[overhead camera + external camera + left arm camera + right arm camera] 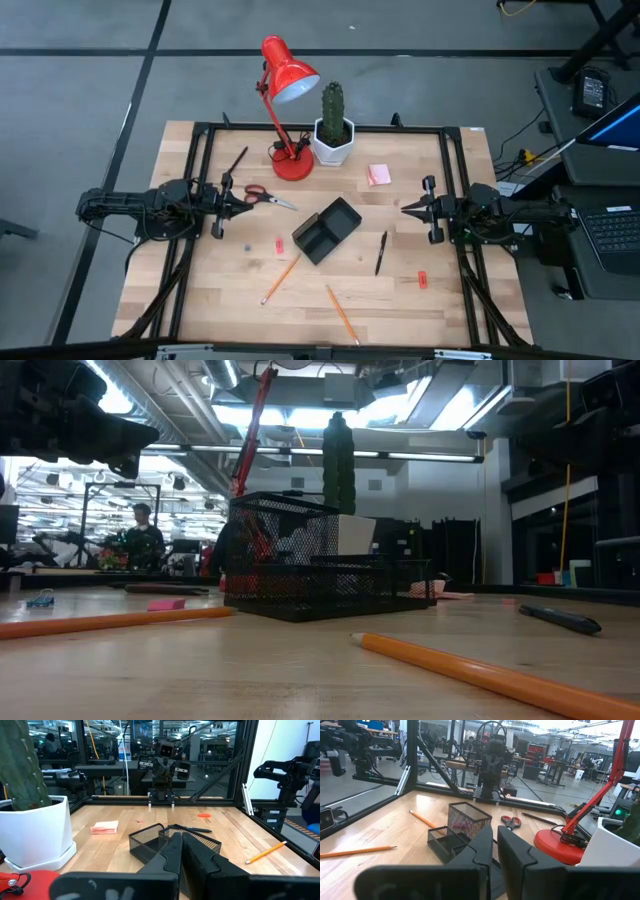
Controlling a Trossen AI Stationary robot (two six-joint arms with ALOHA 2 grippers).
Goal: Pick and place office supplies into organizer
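The black mesh organizer [327, 230] stands mid-table, also in the low view [300, 570]. Red-handled scissors [262, 195] lie just past my shut left gripper [243, 197]; whether they touch I cannot tell. The pink sticky pad [379, 175], a black pen [381, 252], two orange pencils [281, 279] [342, 314] and small red pieces [280, 244] [422, 280] lie flat on the table. My right gripper [405, 209] is shut, level, at the right side, pointing at the organizer [455, 827]. Both grippers hold nothing.
A red desk lamp [285, 80] and a cactus in a white pot [333, 130] stand at the far edge. Another dark pen [236, 161] lies far left. A black frame [200, 180] borders the table. Bare wood shows near the front edge.
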